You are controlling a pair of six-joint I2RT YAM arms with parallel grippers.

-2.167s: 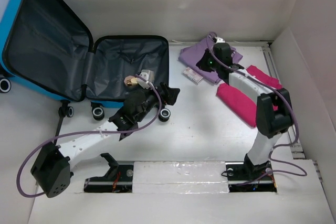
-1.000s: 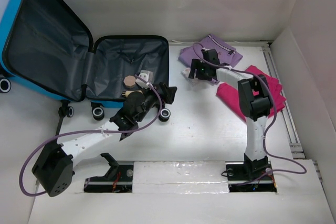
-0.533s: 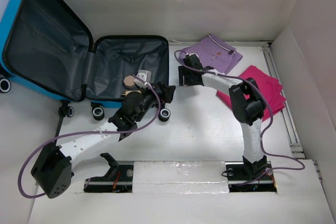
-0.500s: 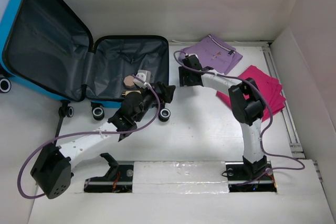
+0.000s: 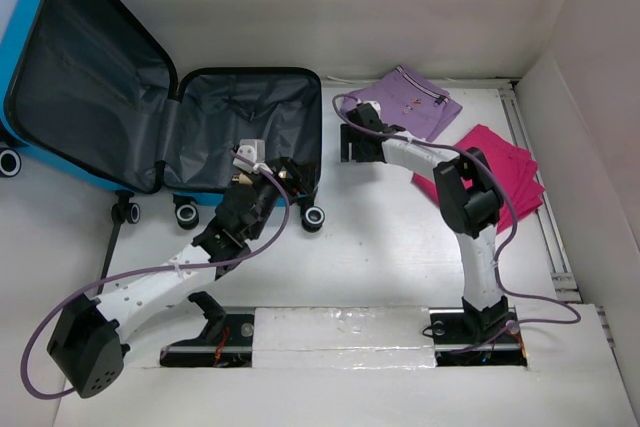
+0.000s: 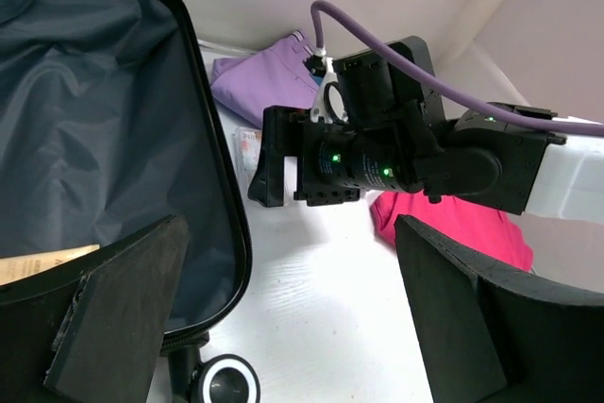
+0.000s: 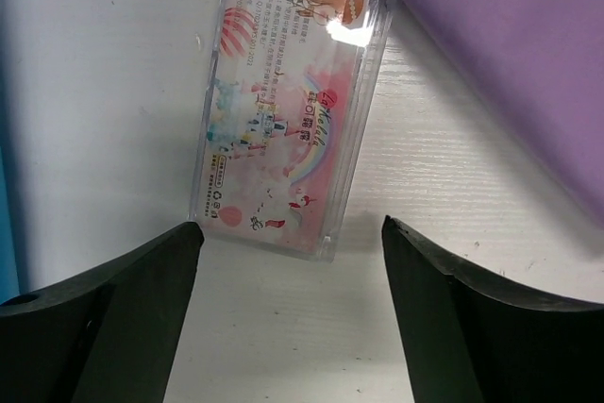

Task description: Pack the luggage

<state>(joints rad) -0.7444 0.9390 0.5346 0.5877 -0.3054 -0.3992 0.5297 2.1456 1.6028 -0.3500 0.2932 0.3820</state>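
The blue luggage point(image 5: 215, 107) lies open at the left, lid propped up, dark grey lining point(image 6: 94, 139) showing. My left gripper point(image 5: 293, 173) hangs open and empty over the base's right rim, near a black wheel point(image 6: 225, 382); its jaws point(image 6: 302, 327) frame bare table. A tan item point(image 6: 38, 266) rests inside the base. My right gripper point(image 5: 347, 144) is open just right of the luggage, pointing down. A clear case with a pink printed card point(image 7: 288, 110) lies flat just beyond its fingertips point(image 7: 293, 327), untouched. The left wrist view catches that case point(image 6: 247, 150) under the right gripper.
A purple zip pouch point(image 5: 415, 102) lies at the back, its edge touching the case's far corner point(image 7: 491, 54). Folded pink cloths point(image 5: 505, 172) sit at the right. White walls close in the table at the back and right.
My right gripper came down from over the purple pouch to the clear case. My left gripper shifted left, further over the luggage base, and now covers the tan item in the top view.
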